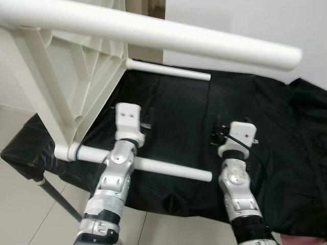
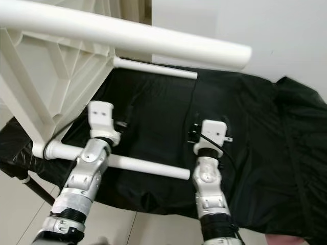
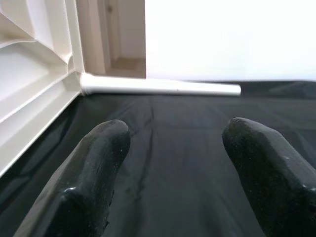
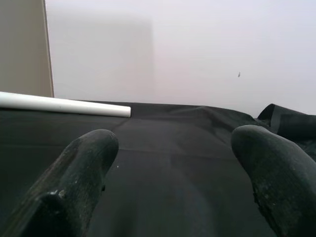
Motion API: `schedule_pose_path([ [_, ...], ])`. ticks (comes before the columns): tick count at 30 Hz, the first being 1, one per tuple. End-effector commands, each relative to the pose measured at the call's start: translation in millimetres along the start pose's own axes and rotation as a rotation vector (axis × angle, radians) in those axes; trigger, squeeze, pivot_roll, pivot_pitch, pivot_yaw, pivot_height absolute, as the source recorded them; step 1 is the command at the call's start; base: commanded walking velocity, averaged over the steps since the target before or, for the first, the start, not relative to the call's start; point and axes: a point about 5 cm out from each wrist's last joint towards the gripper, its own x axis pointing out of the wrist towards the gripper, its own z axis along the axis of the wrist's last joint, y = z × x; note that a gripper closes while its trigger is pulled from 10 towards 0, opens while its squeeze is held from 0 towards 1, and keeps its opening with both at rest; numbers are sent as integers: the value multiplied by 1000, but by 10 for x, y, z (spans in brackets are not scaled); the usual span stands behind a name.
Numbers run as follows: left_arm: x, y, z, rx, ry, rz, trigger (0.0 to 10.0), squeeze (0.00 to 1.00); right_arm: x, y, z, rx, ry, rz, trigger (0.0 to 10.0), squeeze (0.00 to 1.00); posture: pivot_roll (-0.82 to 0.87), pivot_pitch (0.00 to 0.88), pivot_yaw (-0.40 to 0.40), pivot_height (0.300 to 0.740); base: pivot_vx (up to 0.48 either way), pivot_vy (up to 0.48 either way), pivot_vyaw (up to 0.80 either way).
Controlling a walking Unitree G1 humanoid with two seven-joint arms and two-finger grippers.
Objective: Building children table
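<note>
The white plastic table [image 1: 61,76] lies on its side at the left of the black cloth [image 1: 276,153], legs [image 1: 168,171] pointing right. It looks light, stiff and smooth, so a round leg is the best hold. The left gripper [image 3: 173,168] and right gripper [image 4: 177,173] hover low over the cloth, reaching forward, both wide and empty.
</note>
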Motion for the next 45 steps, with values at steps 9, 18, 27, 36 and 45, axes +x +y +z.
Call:
schedule_pose_path([
  [9,-23,18,-67,1,22,26,10000,0,-22,52,15,0,-9,24,10000,0,-35,0,-38,740,0,-289,0],
  [18,-41,8,-82,-3,29,23,10000,0,-56,70,1,1,-3,32,10000,0,-31,0,-36,740,0,-277,0],
  [27,-111,-66,-154,-13,75,-19,10000,0,-148,51,-44,-13,9,69,10000,0,-35,0,-46,740,0,0,0],
  [36,-139,-80,-185,-5,84,-24,10000,0,-187,32,-67,-11,23,61,10000,0,-38,0,-35,740,0,0,0],
  [45,-74,-22,-168,-37,107,30,10000,0,-204,50,-87,-2,35,25,10000,0,-29,9,-9,740,0,0,0],
])
